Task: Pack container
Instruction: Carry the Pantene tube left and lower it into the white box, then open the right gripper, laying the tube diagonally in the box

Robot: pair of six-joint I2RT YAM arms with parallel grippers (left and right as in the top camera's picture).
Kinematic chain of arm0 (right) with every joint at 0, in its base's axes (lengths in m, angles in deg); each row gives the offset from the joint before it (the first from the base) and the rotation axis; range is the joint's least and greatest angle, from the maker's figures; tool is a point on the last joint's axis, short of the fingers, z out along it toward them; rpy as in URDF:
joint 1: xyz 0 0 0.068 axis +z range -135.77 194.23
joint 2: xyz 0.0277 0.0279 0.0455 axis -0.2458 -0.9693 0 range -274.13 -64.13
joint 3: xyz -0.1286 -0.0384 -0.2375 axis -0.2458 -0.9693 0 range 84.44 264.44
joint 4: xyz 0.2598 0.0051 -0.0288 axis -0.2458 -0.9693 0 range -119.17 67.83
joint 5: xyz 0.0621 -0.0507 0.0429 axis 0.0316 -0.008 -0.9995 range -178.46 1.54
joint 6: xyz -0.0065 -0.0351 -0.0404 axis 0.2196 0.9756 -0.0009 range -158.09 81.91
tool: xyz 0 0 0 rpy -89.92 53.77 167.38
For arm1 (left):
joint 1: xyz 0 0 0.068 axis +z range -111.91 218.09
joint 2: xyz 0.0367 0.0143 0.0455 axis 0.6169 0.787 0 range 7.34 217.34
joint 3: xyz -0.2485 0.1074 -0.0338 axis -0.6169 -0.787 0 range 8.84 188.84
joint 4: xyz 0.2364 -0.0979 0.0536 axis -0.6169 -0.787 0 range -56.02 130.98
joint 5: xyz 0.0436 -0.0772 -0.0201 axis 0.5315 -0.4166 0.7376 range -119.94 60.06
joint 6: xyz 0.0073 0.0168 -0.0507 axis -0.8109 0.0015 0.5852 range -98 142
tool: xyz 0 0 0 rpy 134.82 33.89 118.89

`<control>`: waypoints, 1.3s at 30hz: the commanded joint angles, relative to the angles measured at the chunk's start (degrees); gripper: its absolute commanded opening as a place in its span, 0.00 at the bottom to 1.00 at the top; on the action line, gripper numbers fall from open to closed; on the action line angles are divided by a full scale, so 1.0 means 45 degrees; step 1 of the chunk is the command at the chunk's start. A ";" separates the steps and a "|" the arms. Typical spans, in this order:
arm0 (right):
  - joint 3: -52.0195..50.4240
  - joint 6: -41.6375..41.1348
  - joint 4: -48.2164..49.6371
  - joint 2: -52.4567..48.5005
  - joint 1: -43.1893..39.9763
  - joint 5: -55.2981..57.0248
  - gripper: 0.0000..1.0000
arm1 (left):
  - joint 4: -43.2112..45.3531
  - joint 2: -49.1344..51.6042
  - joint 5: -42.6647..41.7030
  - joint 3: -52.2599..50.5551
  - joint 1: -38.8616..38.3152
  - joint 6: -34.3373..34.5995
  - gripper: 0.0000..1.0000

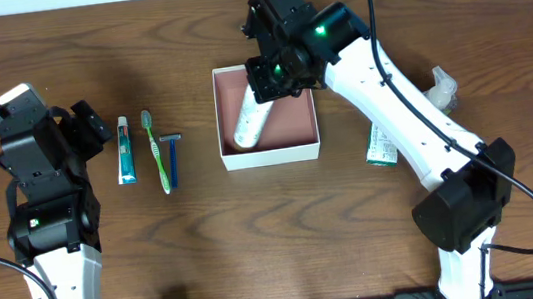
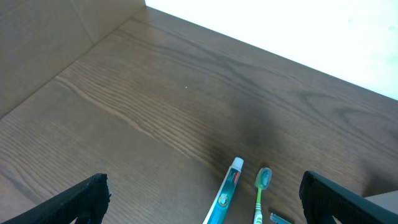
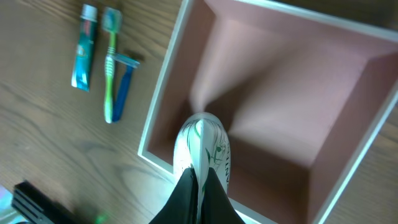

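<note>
Three toiletries lie beside the left gripper (image 1: 88,128), its jaws wide apart and empty: teal toothpaste tube (image 1: 124,152), green toothbrush (image 1: 157,154), blue razor (image 1: 173,158). At centre, the shallow white-walled container (image 1: 231,159) with reddish-brown floor holds a white plastic tube (image 1: 249,123), its tail pinched by the right gripper (image 1: 273,76). Probably best laid flat along the wall before release. Rightward, a green-and-white carton (image 1: 379,145) is half hidden under the arm.

Left of the container (image 1: 272,155), the left arm (image 1: 63,278) is a white link under chunky black housings, with one small green light, a white cap on top and a thin black cable. Right of the container, the right arm (image 1: 398,114) has long white links, black joints, bright green lights and looping black cables. The left gripper (image 2: 204,194) and right gripper (image 3: 199,180) have plain black fingers.
</note>
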State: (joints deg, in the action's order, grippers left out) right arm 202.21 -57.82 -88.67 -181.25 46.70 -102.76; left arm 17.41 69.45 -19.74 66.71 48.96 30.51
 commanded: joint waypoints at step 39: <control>-0.0364 0.0398 -0.0121 -0.1229 0.0058 -0.0860 0.18 | 0.0000 0.0000 -0.0131 0.0287 0.0068 -0.0219 0.98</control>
State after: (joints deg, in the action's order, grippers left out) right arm 202.48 -56.66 -89.39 -187.06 46.96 -109.69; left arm 17.38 69.45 -19.74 66.71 48.96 30.51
